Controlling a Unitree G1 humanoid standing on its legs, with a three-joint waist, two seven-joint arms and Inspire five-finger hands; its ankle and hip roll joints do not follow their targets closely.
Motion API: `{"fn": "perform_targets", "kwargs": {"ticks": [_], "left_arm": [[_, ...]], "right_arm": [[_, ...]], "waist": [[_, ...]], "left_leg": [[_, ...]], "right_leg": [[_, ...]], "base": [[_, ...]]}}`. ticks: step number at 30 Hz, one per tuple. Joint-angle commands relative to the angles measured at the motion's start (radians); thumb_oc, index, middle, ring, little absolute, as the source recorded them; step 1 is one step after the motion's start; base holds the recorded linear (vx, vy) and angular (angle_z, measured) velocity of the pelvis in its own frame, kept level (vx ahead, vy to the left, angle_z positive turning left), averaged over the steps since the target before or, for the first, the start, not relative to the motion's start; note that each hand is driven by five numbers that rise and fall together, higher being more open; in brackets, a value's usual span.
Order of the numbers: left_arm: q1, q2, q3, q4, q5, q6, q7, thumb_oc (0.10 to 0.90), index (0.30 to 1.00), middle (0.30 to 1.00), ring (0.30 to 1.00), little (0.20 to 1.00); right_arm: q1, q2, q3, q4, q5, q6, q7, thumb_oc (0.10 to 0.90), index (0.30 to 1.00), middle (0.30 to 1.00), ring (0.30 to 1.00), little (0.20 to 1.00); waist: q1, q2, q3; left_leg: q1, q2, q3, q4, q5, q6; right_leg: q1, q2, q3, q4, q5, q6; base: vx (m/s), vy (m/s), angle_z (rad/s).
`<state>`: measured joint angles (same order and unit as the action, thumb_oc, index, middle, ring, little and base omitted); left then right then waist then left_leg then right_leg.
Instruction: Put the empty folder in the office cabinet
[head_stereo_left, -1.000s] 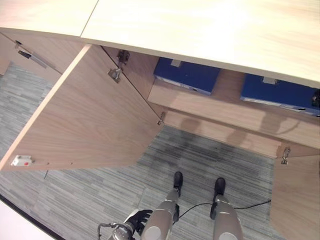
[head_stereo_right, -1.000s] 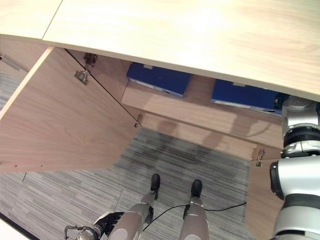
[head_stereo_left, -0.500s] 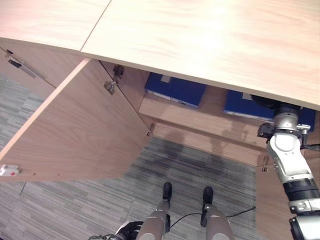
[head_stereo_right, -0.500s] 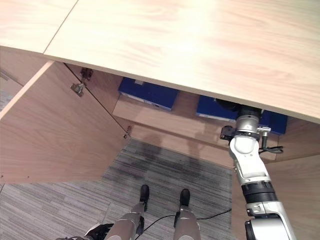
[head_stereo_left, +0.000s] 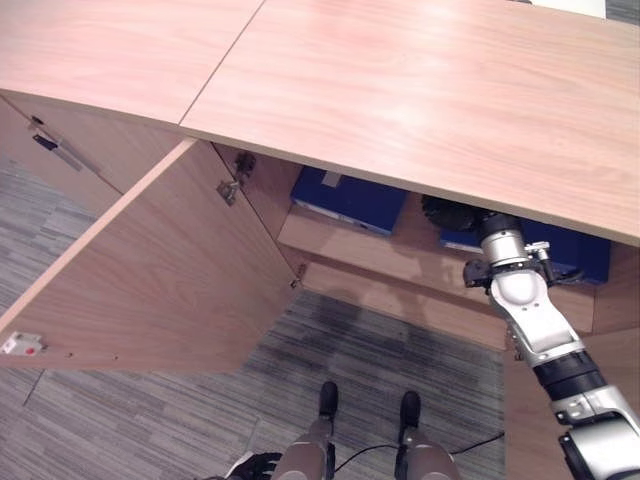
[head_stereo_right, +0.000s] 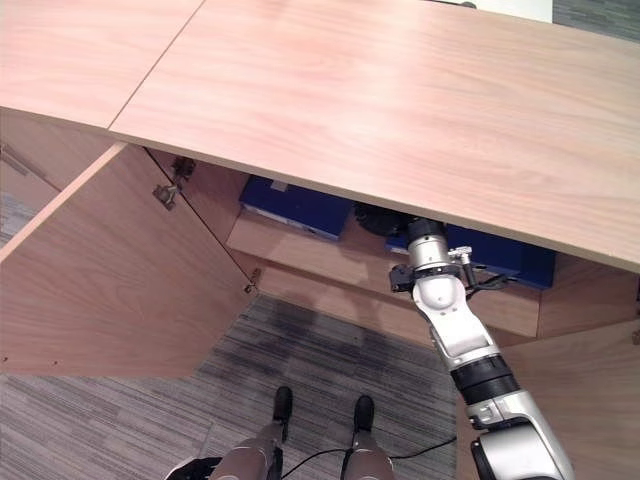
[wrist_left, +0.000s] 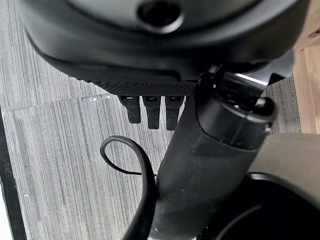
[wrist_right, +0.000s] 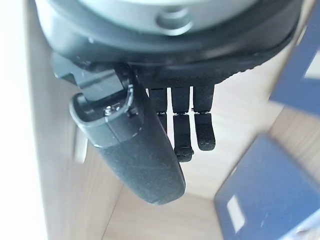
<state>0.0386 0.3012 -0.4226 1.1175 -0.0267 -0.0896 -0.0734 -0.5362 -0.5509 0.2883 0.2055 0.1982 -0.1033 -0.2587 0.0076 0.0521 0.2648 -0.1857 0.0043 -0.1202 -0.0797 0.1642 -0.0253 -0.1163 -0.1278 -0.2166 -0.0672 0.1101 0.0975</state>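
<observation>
The cabinet (head_stereo_left: 420, 90) is pale wood-grain board, smooth with a soft sheen. Its hinges (head_stereo_left: 229, 190) are bright metal. The folders (head_stereo_left: 350, 198) look matt blue. The floor (head_stereo_left: 150, 420) is rough, striped grey carpet.

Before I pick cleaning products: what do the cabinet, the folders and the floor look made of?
Cabinet: probably wood-look laminate board, matte, pale printed grain, metal hinges.
Folders: blue, smooth, likely plastic-covered board, with a pale label.
Floor: grey striped carpet, seemingly in tiles.

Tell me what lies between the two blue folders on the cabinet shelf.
The right hand, reaching in between the left folder and the right folder, as the left eye view shows.
</observation>
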Motion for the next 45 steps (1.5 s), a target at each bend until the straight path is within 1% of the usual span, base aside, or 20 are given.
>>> {"fn": "perform_targets", "kwargs": {"ticks": [1, 2, 6, 11, 12, 13, 15, 17, 19, 20, 22, 25, 28, 29, 33, 36, 37, 41, 42, 45], "left_arm": [[-0.116, -0.095, -0.005, 0.02, -0.007, -0.032, 0.05, 0.8, 0.9, 0.9, 0.9, 0.9], [-0.116, -0.094, -0.005, 0.02, -0.007, -0.032, 0.05, 0.8, 0.9, 0.9, 0.9, 0.9], [-0.108, -0.089, -0.025, 0.006, -0.003, -0.035, 0.054, 0.8, 0.9, 0.9, 0.9, 0.9], [-0.097, -0.076, -0.05, -0.012, 0.004, -0.038, 0.05, 0.8, 0.9, 0.9, 0.9, 0.9], [-0.097, -0.076, -0.05, -0.012, 0.004, -0.038, 0.05, 0.8, 0.9, 0.9, 0.9, 0.9], [-0.094, -0.07, -0.064, -0.019, 0.013, -0.039, 0.047, 0.8, 0.9, 0.9, 0.9, 0.9], [-0.091, -0.068, -0.072, -0.024, 0.017, -0.041, 0.046, 0.8, 0.9, 0.9, 0.9, 0.9], [-0.094, -0.06, -0.083, -0.04, 0.006, -0.045, 0.045, 0.8, 0.9, 0.9, 0.9, 0.9], [-0.097, -0.056, -0.085, -0.045, -0.001, -0.046, 0.046, 0.8, 0.9, 0.9, 0.9, 0.9], [-0.096, -0.05, -0.098, -0.054, -0.009, -0.049, 0.046, 0.8, 0.9, 0.9, 0.9, 0.9], [-0.094, -0.047, -0.112, -0.059, -0.01, -0.052, 0.045, 0.8, 0.9, 0.9, 0.9, 0.9], [-0.092, -0.041, -0.123, -0.066, -0.006, -0.054, 0.041, 0.8, 0.9, 0.9, 0.9, 0.9], [-0.094, -0.031, -0.141, -0.082, -0.02, -0.06, 0.043, 0.8, 0.9, 0.9, 0.9, 0.9], [-0.094, -0.026, -0.149, -0.093, -0.028, -0.062, 0.043, 0.8, 0.9, 0.9, 0.9, 0.9], [-0.101, -0.023, -0.163, -0.102, -0.043, -0.065, 0.042, 0.8, 0.9, 0.9, 0.9, 0.9], [-0.104, -0.022, -0.173, -0.105, -0.047, -0.066, 0.04, 0.8, 0.9, 0.9, 0.9, 0.9], [-0.108, -0.02, -0.176, -0.108, -0.053, -0.067, 0.04, 0.8, 0.9, 0.9, 0.9, 0.9], [-0.114, -0.016, -0.181, -0.116, -0.062, -0.067, 0.043, 0.8, 0.9, 0.9, 0.9, 0.9], [-0.114, -0.016, -0.181, -0.117, -0.062, -0.067, 0.043, 0.8, 0.9, 0.9, 0.9, 0.9], [-0.113, -0.015, -0.188, -0.123, -0.067, -0.071, 0.043, 0.8, 0.9, 0.9, 0.9, 0.9]], "right_arm": [[-0.203, 0.022, -0.012, 0.032, -0.012, -0.092, -0.014, 0.4, 0.3, 0.3, 0.3, 0.3], [-0.204, 0.022, -0.012, 0.034, -0.012, -0.093, -0.014, 0.4, 0.3, 0.3, 0.3, 0.3], [-0.223, 0.06, 0.014, 0.129, -0.039, -0.072, -0.031, 0.4, 0.3, 0.3, 0.3, 0.3], [-0.237, 0.082, 0.016, 0.237, -0.031, -0.061, -0.046, 0.4, 0.3, 0.3, 0.3, 0.3], [-0.239, 0.082, 0.016, 0.239, -0.031, -0.062, -0.047, 0.4, 0.3, 0.3, 0.3, 0.3], [-0.259, 0.074, 0.018, 0.29, -0.037, -0.058, -0.056, 0.4, 0.3, 0.3, 0.3, 0.3], [-0.269, 0.071, 0.016, 0.315, -0.032, -0.055, -0.062, 0.4, 0.3, 0.3, 0.3, 0.3], [-0.306, 0.052, 0.004, 0.384, -0.019, -0.049, -0.083, 0.4, 0.3, 0.3, 0.3, 0.3], [-0.32, 0.041, 0.001, 0.413, -0.015, -0.049, -0.092, 0.4, 0.3, 0.3, 0.3, 0.3], [-0.35, 0.022, -0.01, 0.467, -0.002, -0.045, -0.107, 0.4, 0.3, 0.3, 0.3, 0.3], [-0.385, 0.001, -0.001, 0.513, 0.002, -0.042, -0.113, 0.4, 0.3, 0.3, 0.3, 0.3], [-0.413, -0.02, 0.008, 0.55, -0.001, -0.037, -0.116, 0.4, 0.3, 0.3, 0.3, 0.3], [-0.473, -0.069, 0.013, 0.644, 0.009, -0.032, -0.139, 0.4, 0.3, 0.3, 0.3, 0.3], [-0.493, -0.088, 0.014, 0.684, 0.021, -0.032, -0.148, 0.4, 0.3, 0.3, 0.3, 0.3], [-0.52, -0.112, 0.028, 0.762, 0.029, -0.023, -0.149, 0.4, 0.3, 0.3, 0.3, 0.3], [-0.531, -0.114, 0.032, 0.794, 0.042, -0.022, -0.149, 0.4, 0.3, 0.3, 0.3, 0.3], [-0.541, -0.116, 0.037, 0.818, 0.045, -0.021, -0.148, 0.4, 0.3, 0.3, 0.3, 0.3], [-0.556, -0.126, 0.051, 0.85, 0.041, -0.015, -0.147, 0.4, 0.3, 0.3, 0.3, 0.3], [-0.556, -0.126, 0.052, 0.85, 0.041, -0.015, -0.147, 0.4, 0.3, 0.3, 0.3, 0.3], [-0.555, -0.135, 0.052, 0.872, 0.041, -0.011, -0.148, 0.4, 0.3, 0.3, 0.3, 0.3]], "waist": [[0.05, -0.071, -0.089], [0.049, -0.071, -0.089], [0.079, -0.08, -0.082], [0.104, -0.087, -0.074], [0.103, -0.087, -0.074], [0.113, -0.088, -0.07], [0.117, -0.088, -0.068], [0.131, -0.087, -0.059], [0.133, -0.085, -0.056], [0.142, -0.081, -0.049], [0.148, -0.075, -0.039], [0.152, -0.068, -0.031], [0.163, -0.044, -0.002], [0.165, -0.032, 0.013], [0.165, -0.014, 0.034], [0.164, -0.004, 0.044], [0.164, 0.003, 0.052], [0.165, 0.021, 0.071], [0.165, 0.021, 0.072], [0.165, 0.039, 0.087]], "left_leg": [[0.105, 0.018, -0.007, -0.007, -0.182, -0.011], [0.104, 0.018, -0.007, -0.007, -0.182, -0.011], [0.092, 0.02, -0.032, -0.006, -0.177, -0.011], [0.079, 0.018, -0.056, -0.005, -0.175, -0.011], [0.079, 0.017, -0.057, -0.005, -0.175, -0.011], [0.075, 0.015, -0.066, -0.004, -0.174, -0.012], [0.072, 0.014, -0.071, -0.004, -0.173, -0.012], [0.062, 0.011, -0.087, -0.003, -0.169, -0.012], [0.057, 0.009, -0.092, -0.003, -0.168, -0.013], [0.051, 0.006, -0.103, -0.003, -0.165, -0.013], [0.042, 0.002, -0.114, -0.002, -0.162, -0.013], [0.035, -0.001, -0.122, -0.001, -0.159, -0.013], [0.015, -0.008, -0.139, 0.001, -0.15, -0.012], [0.007, -0.01, -0.144, 0.003, -0.147, -0.01], [-0.003, -0.013, -0.147, 0.005, -0.141, -0.01], [-0.009, -0.015, -0.149, 0.006, -0.14, -0.009], [-0.013, -0.016, -0.148, 0.007, -0.138, -0.008], [-0.022, -0.016, -0.146, 0.009, -0.133, -0.008], [-0.023, -0.016, -0.146, 0.009, -0.133, -0.008], [-0.032, -0.018, -0.147, 0.01, -0.128, -0.008]], "right_leg": [[-0.089, -0.016, -0.024, 0.135, -0.098, 0.04], [-0.089, -0.016, -0.024, 0.134, -0.098, 0.04], [-0.091, -0.019, -0.044, 0.135, -0.103, 0.041], [-0.091, -0.021, -0.064, 0.142, -0.111, 0.041], [-0.091, -0.022, -0.065, 0.143, -0.112, 0.041], [-0.092, -0.023, -0.073, 0.146, -0.115, 0.041], [-0.091, -0.024, -0.076, 0.147, -0.117, 0.041], [-0.096, -0.028, -0.09, 0.155, -0.119, 0.042], [-0.098, -0.03, -0.095, 0.158, -0.122, 0.042], [-0.102, -0.034, -0.105, 0.163, -0.122, 0.043], [-0.108, -0.039, -0.112, 0.169, -0.124, 0.044], [-0.114, -0.042, -0.117, 0.178, -0.126, 0.045], [-0.135, -0.053, -0.131, 0.205, -0.132, 0.046], [-0.146, -0.058, -0.134, 0.219, -0.134, 0.047], [-0.166, -0.065, -0.135, 0.24, -0.137, 0.049], [-0.176, -0.067, -0.132, 0.248, -0.138, 0.049], [-0.186, -0.068, -0.13, 0.255, -0.137, 0.049], [-0.203, -0.073, -0.129, 0.267, -0.138, 0.047], [-0.204, -0.073, -0.129, 0.268, -0.138, 0.047], [-0.218, -0.077, -0.129, 0.28, -0.139, 0.046]], "base": [[0.02, -0.009, 0.11], [0.02, -0.015, 0.08], [0.01, -0.003, 0.07], [0.01, -0.01, 0.21], [0.02, -0.004, 0.2], [0.01, -0.002, 0.21], [0.01, -0.004, 0.16], [-0.01, -0.005, 0.16], [-0.01, -0.001, 0.21], [-0.02, 0.0, 0.2], [-0.02, 0.005, 0.16], [-0.02, 0.012, 0.14], [-0.05, 0.02, 0.19], [-0.05, 0.016, 0.18], [-0.04, 0.005, 0.05], [-0.01, 0.0, 0.0], [-0.04, 0.004, 0.0], [-0.03, 0.002, -0.01], [0.0, 0.0, 0.0], [-0.02, -0.001, -0.01]]}}
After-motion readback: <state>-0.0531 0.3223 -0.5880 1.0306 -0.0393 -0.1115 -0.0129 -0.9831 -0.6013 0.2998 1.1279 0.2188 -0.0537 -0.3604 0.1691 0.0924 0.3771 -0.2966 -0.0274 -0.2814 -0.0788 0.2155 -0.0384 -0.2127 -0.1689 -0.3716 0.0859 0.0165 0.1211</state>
